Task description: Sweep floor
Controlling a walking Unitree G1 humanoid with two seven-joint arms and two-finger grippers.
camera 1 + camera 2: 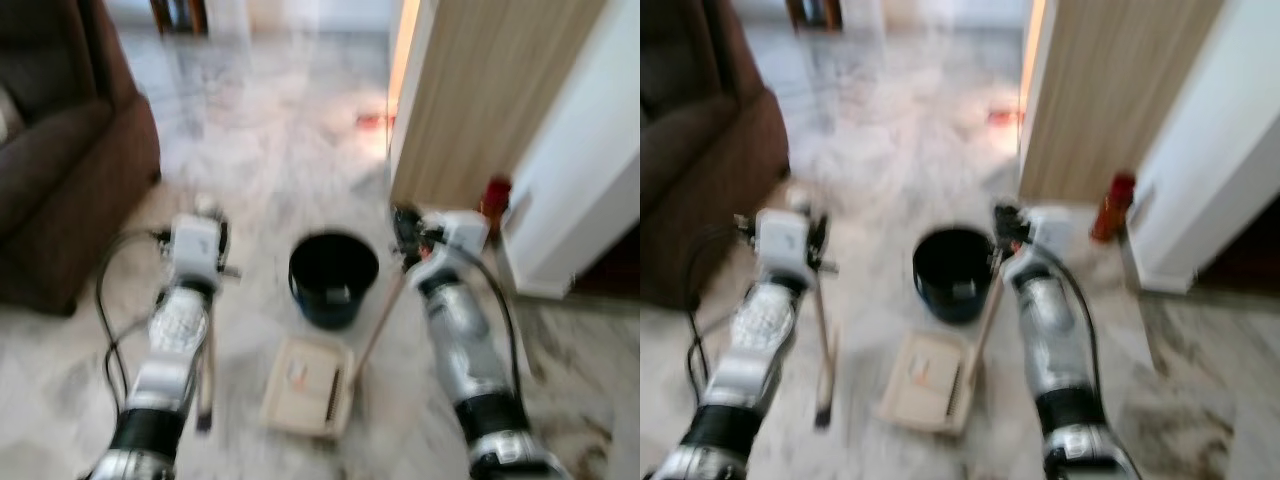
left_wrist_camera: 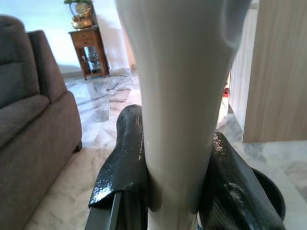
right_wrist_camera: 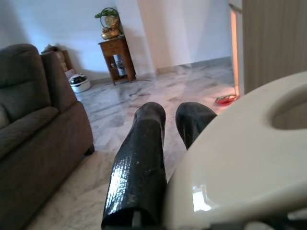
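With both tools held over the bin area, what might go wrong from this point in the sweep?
1. The black bin stands close beyond the dustpan; a forward push may knock it.
2. The right gripper seems to grip only the pale handle's end, so the pan may twist.
3. The left gripper clamps the white broom handle, but blurred head views suggest motion, so aim may suffer.
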